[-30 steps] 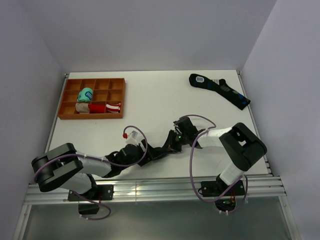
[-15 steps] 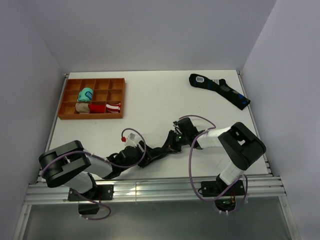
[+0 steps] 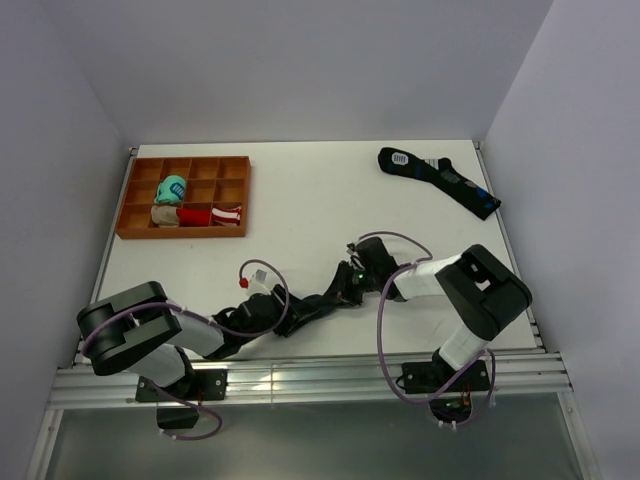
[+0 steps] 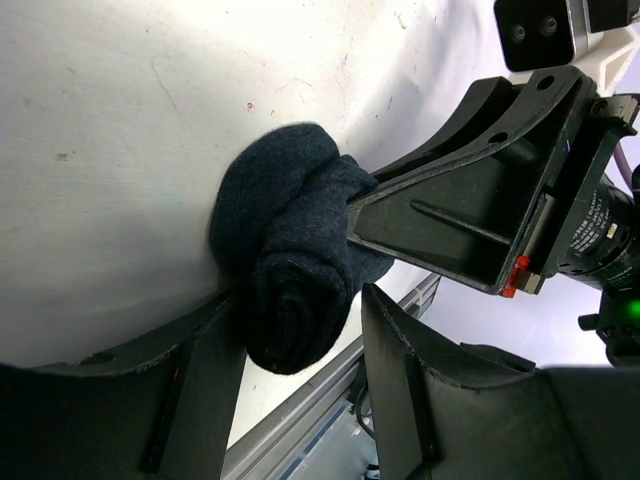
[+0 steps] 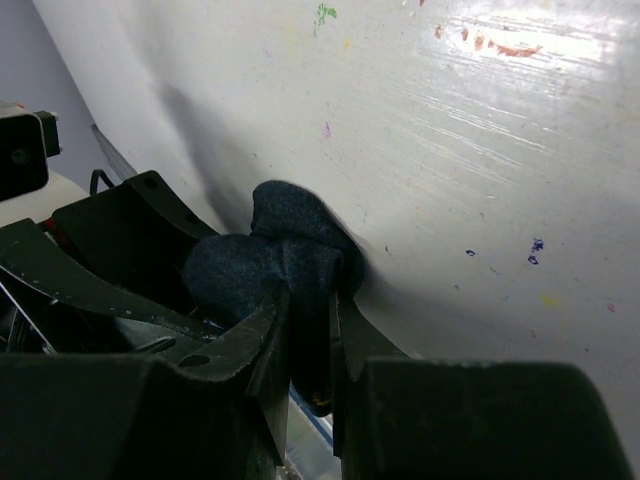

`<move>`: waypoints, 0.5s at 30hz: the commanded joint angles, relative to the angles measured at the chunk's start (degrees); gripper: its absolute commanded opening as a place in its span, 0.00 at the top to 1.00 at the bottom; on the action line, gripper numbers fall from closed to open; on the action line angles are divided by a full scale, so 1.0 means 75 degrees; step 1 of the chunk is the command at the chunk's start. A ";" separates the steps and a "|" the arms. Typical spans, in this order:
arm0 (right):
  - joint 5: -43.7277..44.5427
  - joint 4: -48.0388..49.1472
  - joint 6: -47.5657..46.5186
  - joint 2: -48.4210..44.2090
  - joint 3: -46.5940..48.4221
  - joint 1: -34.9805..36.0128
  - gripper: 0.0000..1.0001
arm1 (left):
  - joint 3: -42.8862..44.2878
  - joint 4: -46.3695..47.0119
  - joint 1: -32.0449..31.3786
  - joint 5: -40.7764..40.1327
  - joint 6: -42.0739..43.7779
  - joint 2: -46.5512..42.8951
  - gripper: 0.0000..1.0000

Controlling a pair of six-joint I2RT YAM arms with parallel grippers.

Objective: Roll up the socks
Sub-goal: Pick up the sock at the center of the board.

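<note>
Top view: socks (image 3: 320, 304) low-centre on table (image 3: 300, 215), bunched betw. L gripper (image 3: 300, 316) and R gripper (image 3: 346, 290). L wrist view: navy roll sits mid-frame; L fingers half-wide either side, one touching, slim gap at the other. R wrist view: R fingers narrow, pinching a fold of socks, lower centre.

Dk navy socks (image 4: 290, 270), orange tray (image 3: 246, 196), white tbl (image 3: 320, 200)
</note>
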 commanded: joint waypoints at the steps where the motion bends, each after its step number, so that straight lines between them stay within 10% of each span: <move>1: 0.1364 -0.1116 -0.0269 0.0507 -0.0528 0.0079 1.00 | -0.0451 -0.2454 -0.0082 -0.0238 0.0192 0.0419 0.45; 15: 0.2523 -0.0425 0.1815 -0.1402 -0.1699 0.0301 1.00 | -0.0064 -0.3580 -0.0082 -0.0743 -0.0007 -0.0178 0.41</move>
